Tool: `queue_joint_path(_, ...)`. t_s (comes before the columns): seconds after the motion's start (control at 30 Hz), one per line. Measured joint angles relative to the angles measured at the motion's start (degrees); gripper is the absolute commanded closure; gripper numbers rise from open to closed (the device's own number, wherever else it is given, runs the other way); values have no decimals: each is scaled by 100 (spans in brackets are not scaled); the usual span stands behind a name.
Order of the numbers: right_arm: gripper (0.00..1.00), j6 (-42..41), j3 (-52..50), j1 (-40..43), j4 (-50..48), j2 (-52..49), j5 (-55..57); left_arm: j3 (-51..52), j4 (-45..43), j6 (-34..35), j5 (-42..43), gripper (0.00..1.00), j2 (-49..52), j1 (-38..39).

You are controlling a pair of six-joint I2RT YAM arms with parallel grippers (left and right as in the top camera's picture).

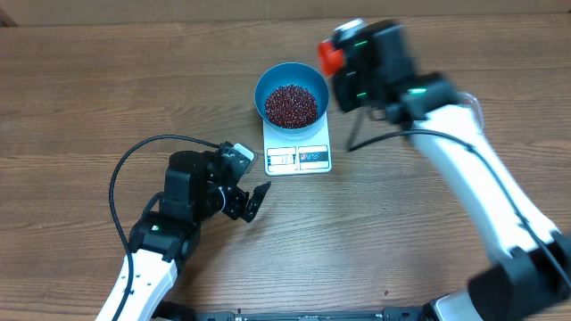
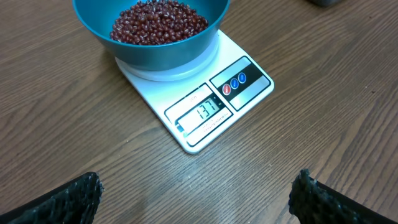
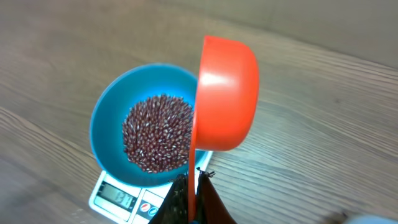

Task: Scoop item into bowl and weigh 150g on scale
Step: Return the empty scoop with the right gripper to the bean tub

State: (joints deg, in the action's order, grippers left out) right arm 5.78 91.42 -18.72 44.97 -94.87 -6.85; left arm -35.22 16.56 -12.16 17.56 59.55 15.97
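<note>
- A wooden table (image 1: 89,89) seen from above, with a robot arm reaching in from each near corner.
- A light blue bowl (image 1: 261,89) sits on a small white scale (image 1: 299,159), about midway along the table and closer to its far edge than its near one.
- The bowl holds a heap of dark red beans (image 1: 291,106) that covers its bottom.
- The scale's display (image 2: 208,111) faces the near edge and reads 137, so the load looks short of the target and more beans seem needed.
- The right gripper (image 3: 191,198) is clamped tight on the thin handle of an orange scoop (image 3: 227,93).
- The handle runs straight out from the gripper, and the cup is at its far end.
- The cup is turned on its side, its mouth facing left toward the bowl. Its inside is hidden.
- The key relation: the scoop hangs in the air just beside the bowl's right rim, on the far-right side. The bowl lies to the left of the cup and below it.
- The right arm is the nearer one to the bowl and has the tool.
- The left gripper (image 1: 250,203) has its jaws spread wide with nothing between them. It points at the scale from the near-left, well apart from it.
- No supply of loose beans shows in any view, so which way the scoop must travel for a refill cannot be told.
</note>
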Motion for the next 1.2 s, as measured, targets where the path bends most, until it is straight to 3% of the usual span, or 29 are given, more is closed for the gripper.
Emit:
queue_joint_path(0.2, 96, -85, 57, 1397, 697, 575, -1032, 0, 0, 0, -2, 0, 0, 0)
queue_joint_path(0.53, 96, -83, 59, 3226, 1604, 409, -1266, 0, 0, 0, -2, 0, 0, 0)
queue_joint_path(1.2, 96, 116, -166, 3486, 1659, -1187, -647, 0, 0, 0, 0, 0, 0, 0)
